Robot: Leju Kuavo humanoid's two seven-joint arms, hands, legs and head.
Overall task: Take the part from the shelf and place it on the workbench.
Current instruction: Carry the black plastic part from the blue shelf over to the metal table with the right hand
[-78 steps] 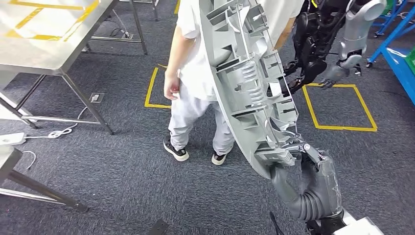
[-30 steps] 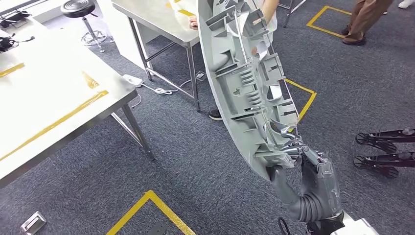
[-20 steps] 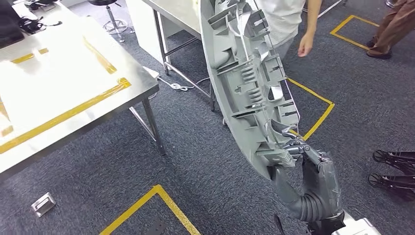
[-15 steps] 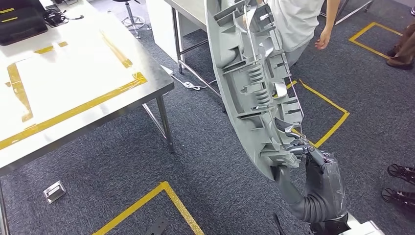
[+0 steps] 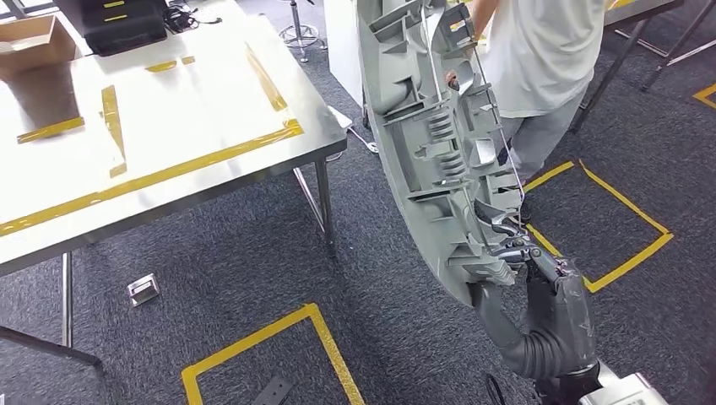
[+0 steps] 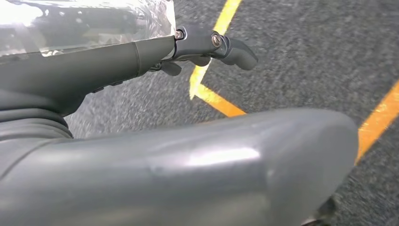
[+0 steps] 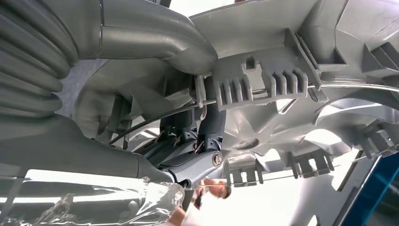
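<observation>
Right hand: my right hand (image 5: 540, 291) sits at about 5 o'clock in the head view, fingers clamped on the lower end of the part. In the right wrist view the dark fingers (image 7: 207, 136) hook in among the moulded ribs while the thick thumb presses the outer shell.

Part: the grey moulded plastic panel (image 5: 435, 143) is a long, curved piece with ribs, clips and a thin wire running along it. I carry it nearly upright, in the air, its top leaning toward 12 o'clock and running out of the picture. It touches nothing but my hand, and stands well apart from the bench.

Left hand: my left hand (image 6: 207, 44) hangs over the carpet in the left wrist view, fingers curled loosely and slightly apart, with nothing in them.

Bench: the steel bench (image 5: 194, 160) lies at 10 o'clock, its top marked with yellow tape strips (image 5: 169, 173). A cardboard box (image 5: 34, 42) and a black case (image 5: 122, 21) stand at its far end.

Person: someone in a white shirt (image 5: 549, 59) stands at 1 o'clock, just behind the panel.

Floor: dark grey carpet (image 5: 253, 253) with yellow taped squares (image 5: 279, 337) at 6 and 3 o'clock; a small metal floor socket lies near the bench leg.
</observation>
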